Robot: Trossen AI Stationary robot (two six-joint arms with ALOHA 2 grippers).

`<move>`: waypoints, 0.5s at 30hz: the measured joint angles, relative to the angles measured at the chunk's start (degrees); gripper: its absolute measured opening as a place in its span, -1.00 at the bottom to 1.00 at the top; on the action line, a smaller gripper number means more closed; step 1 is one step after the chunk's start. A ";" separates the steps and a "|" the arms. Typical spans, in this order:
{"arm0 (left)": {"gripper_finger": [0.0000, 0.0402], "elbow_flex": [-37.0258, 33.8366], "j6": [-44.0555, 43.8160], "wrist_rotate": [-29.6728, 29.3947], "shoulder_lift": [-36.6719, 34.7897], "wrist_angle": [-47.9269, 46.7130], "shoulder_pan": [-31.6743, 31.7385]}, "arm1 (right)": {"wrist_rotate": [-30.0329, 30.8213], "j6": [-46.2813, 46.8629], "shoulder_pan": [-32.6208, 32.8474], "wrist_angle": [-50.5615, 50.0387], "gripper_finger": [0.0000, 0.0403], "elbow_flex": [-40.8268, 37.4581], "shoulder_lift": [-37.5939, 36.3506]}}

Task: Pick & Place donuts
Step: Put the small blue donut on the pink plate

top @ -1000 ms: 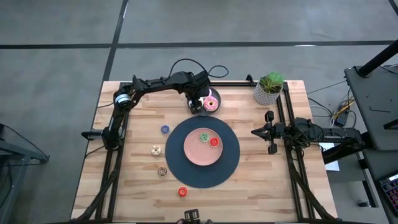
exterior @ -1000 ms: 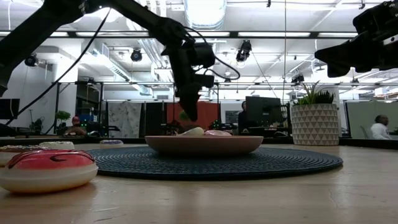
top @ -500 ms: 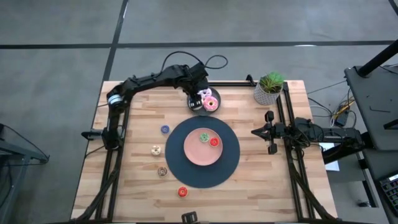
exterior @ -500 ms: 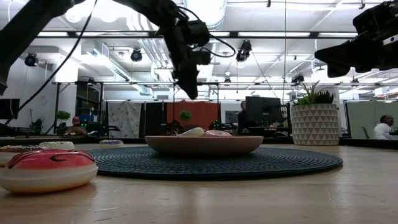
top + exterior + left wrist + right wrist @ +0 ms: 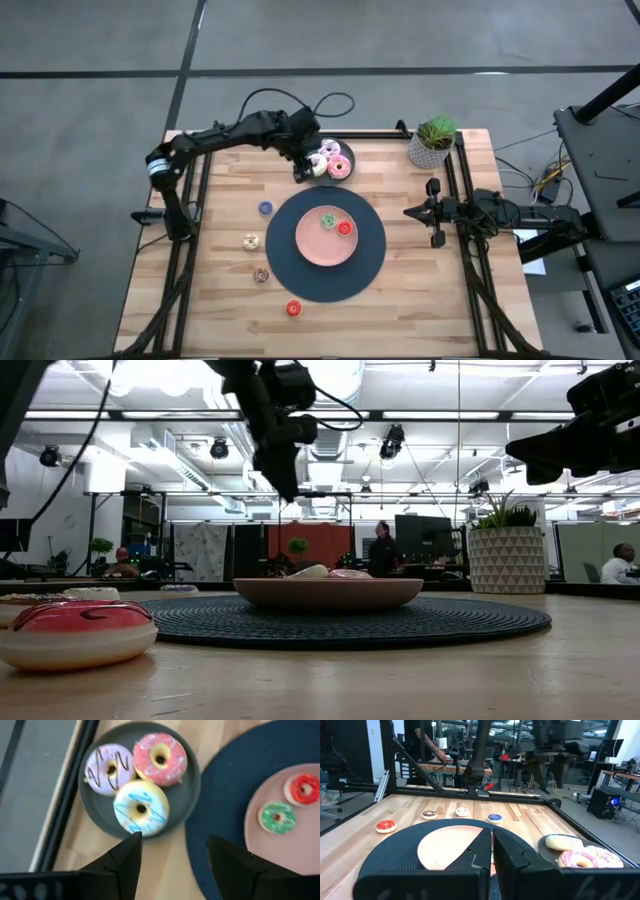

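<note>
Three larger donuts lie flat on the small dark grey plate [image 5: 190, 795] at the table's far side: a cream one [image 5: 141, 809], a pink sprinkled one [image 5: 160, 759] and a pale one with dark stripes [image 5: 110, 769]. A tiny green donut [image 5: 327, 220] and a tiny red one [image 5: 344, 228] lie on the pink plate [image 5: 318, 250]. Tiny blue [image 5: 265, 208], tan [image 5: 250, 240], brown [image 5: 261, 275] and red [image 5: 293, 308] donuts lie on the bare wood. My left gripper [image 5: 300, 172] hangs open and empty, high above the table just left of the grey plate. My right gripper [image 5: 491, 851] is shut at the right edge.
The pink plate rests on a round dark mat [image 5: 370, 262] at the table's middle. A potted plant [image 5: 432, 142] stands at the far right corner. Black rails run along both sides. People move about in the room beyond the table.
My left gripper has risen well above the table and drifted from over the grey plate toward the table's left edge, staying open and empty. The donuts have kept their places.
</note>
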 joint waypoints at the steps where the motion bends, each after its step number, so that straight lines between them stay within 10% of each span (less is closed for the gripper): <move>1: -0.04 -1.78 -0.46 -0.01 -1.22 0.81 -0.31 | -0.02 0.00 0.00 0.01 -0.96 0.00 -0.04; 15: -0.04 -29.13 -4.49 -0.03 -23.93 9.83 -5.47 | -0.02 0.00 0.00 0.00 -0.96 0.00 -0.02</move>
